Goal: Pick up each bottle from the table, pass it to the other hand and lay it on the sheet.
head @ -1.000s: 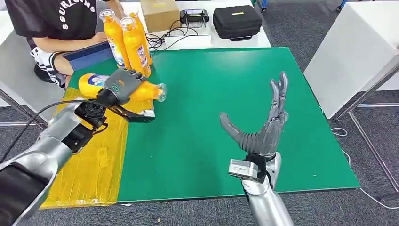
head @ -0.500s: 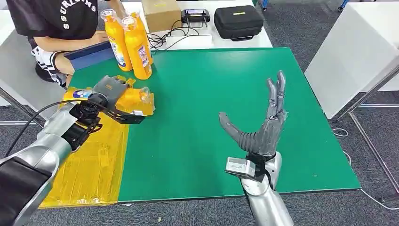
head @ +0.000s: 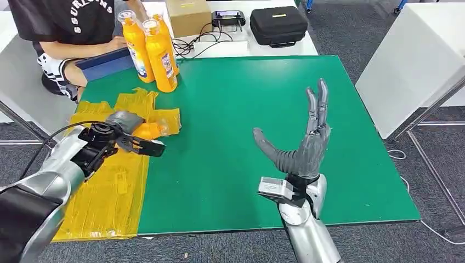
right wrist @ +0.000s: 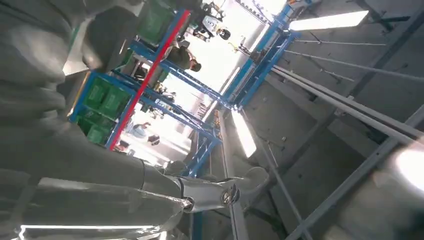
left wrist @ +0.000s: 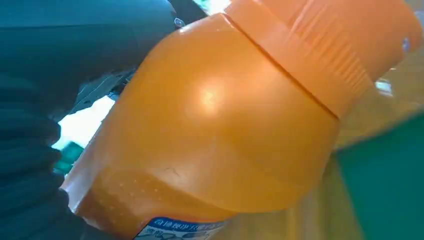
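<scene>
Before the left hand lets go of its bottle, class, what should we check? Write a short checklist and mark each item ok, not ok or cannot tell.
1. Left hand holds the orange plastic bottle: ok, the dark fingers wrap it.
2. Bottle is over the crinkled yellow sheet: ok.
3. Bottle is resting on the sheet: cannot tell, the hand hides the contact.
4. Right hand is out of the way: ok, it is open and upright above the green table mat.
5. Two standing orange bottles are apart from the drop spot: ok.
</scene>
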### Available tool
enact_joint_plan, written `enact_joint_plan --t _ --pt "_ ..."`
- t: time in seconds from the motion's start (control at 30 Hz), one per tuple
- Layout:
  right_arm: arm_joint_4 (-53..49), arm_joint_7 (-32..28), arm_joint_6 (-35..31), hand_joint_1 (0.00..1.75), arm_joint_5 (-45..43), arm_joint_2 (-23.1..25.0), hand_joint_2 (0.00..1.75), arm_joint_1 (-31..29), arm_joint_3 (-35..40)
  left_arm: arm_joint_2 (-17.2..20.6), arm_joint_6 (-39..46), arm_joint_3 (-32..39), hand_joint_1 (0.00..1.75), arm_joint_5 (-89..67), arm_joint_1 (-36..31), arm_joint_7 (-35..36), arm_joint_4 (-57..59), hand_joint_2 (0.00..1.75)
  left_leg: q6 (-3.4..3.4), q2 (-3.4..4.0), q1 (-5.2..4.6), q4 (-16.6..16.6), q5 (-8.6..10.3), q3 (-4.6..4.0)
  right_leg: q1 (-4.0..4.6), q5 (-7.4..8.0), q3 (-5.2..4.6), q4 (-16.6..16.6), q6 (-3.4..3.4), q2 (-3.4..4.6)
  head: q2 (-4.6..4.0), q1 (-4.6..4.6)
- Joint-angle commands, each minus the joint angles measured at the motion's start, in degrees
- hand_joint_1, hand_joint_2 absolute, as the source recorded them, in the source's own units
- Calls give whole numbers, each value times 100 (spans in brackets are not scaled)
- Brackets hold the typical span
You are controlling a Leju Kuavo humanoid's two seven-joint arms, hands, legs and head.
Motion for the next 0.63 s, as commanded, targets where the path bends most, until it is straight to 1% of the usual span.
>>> enact_joint_plan --t 0.03,0.13,0.17,0.23,0.27,0.33,0.37,0.43,0.47,0.5,0.57,0.6,0.63 --pt "592 16 6 0 -70 -20 175 -306 -150 -212 -141 223 175 59 -140 -263 431 175 -12 12 3 -1 -12 28 4 -9 31 -6 1 0 2 2" --pt "631 19 6 0 -96 -27 175 -326 -144 -215 -129 246 175 88 -126 -325 413 175 -8 5 1 -3 -4 13 2 -4 14 -5 0 -2 2 2" --pt "649 23 6 0 -111 -36 175 -329 -134 -210 -112 263 175 107 -114 -353 402 175 -13 9 2 0 -12 27 4 -11 29 -3 0 -3 2 2" --pt "704 14 6 0 -130 -61 175 -326 -80 -182 -68 267 175 116 -69 -372 380 175 -9 10 1 -2 -6 16 2 -4 17 -5 0 1 2 2" --pt "741 10 6 0 -161 -79 175 -338 -46 -155 11 270 175 122 -36 -372 344 175 -14 14 2 -1 -13 31 3 -11 32 -5 0 0 2 0" --pt "780 1 6 0 -205 -97 175 -335 -5 -121 127 276 175 139 8 -420 322 175 -8 11 1 -4 -5 16 1 -3 16 -7 0 3 0 2" --pt "798 -12 6 0 -240 -112 175 -347 6 -116 211 284 175 157 31 -467 306 175 -13 18 3 -4 -13 33 4 -9 33 -8 0 5 0 0" --pt "804 -9 6 0 -292 -143 175 -358 32 -132 330 292 175 188 55 -541 284 175 -7 12 1 -4 -5 15 1 -2 15 -6 1 3 2 2" --pt "806 -7 6 0 -295 -146 175 -359 39 -137 342 291 175 190 58 -546 282 175 -12 17 2 -2 -12 30 3 -9 30 -6 0 4 2 0" --pt "806 -7 6 0 -295 -146 175 -359 39 -137 342 291 175 190 58 -546 282 175 -10 14 3 -2 -9 23 3 -6 24 -6 1 3 2 2" --pt "773 26 6 0 -329 -189 175 -348 82 -173 458 291 175 225 76 -620 249 175 -19 18 3 -1 -20 50 4 -18 53 -7 2 -2 2 2" --pt "745 26 6 0 -341 -206 175 -318 102 -188 512 290 175 238 97 -639 223 175 -10 12 3 -2 -8 22 3 -6 24 -7 1 1 2 2" --pt "713 21 6 0 -338 -206 175 -278 103 -196 659 282 175 233 137 -595 170 175 -15 15 3 -2 -17 42 3 -14 45 -7 2 -2 0 0"
